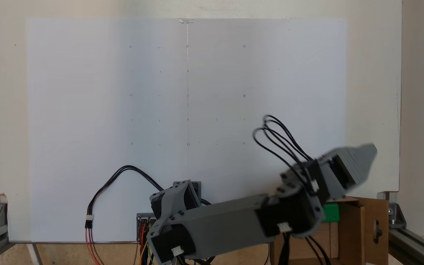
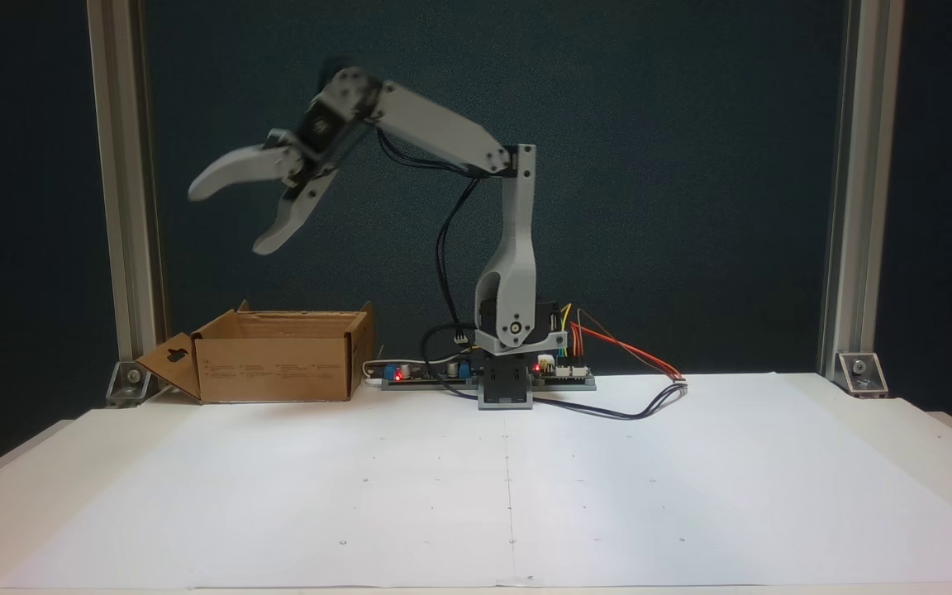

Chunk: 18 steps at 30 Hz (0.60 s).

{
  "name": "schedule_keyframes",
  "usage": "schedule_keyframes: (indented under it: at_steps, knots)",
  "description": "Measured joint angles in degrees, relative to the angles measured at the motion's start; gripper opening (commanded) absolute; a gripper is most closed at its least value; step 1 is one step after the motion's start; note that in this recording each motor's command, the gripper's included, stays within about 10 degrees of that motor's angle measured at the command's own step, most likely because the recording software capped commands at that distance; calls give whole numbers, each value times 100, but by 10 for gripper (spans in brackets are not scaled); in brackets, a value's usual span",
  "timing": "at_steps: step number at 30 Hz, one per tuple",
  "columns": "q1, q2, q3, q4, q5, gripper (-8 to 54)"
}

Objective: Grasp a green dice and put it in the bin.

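1. Sitting inside the bin (image 1: 363, 224), the green dice (image 1: 331, 212) shows in a fixed view as a bright green block with the arm's wrist partly in front of it; pips too small to read.
2. Gripper (image 2: 224, 219) hangs in the air well above the bin (image 2: 278, 364), nowhere near the dice, slightly blurred.
3. Jaws partly open, nothing between them: one curved finger (image 2: 232, 173) points out sideways, the other (image 2: 286, 221) angles down.
4. Bin: brown corrugated cardboard box, flaps up, one side flap folded outward with a keyhole-shaped cut-out (image 2: 176, 357). Green dice is the one item I can make out in it; the rest of the interior is blocked by the arm or the box wall.
5. Arm (image 2: 509, 248): matte grey plastic links with black motors and looping black cables; its base stands just beside the bin at the table's edge.
6. Circuit boards (image 2: 563, 372) with red lights and coloured wires lie by the base.
7. Table (image 2: 922, 430) is off-white, covered by smooth white paper sheets (image 2: 509, 487) marked with faint dots and a centre seam.
8. Aluminium frame posts (image 2: 844, 190) stand at the corners.
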Motion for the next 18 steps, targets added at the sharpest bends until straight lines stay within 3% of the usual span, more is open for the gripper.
schedule_keyframes:
  at_steps: [6,18]
  knots:
    - [-2487,448,158,0,923,434]
    - [-6759,2320,3480,-2180,1371,437]
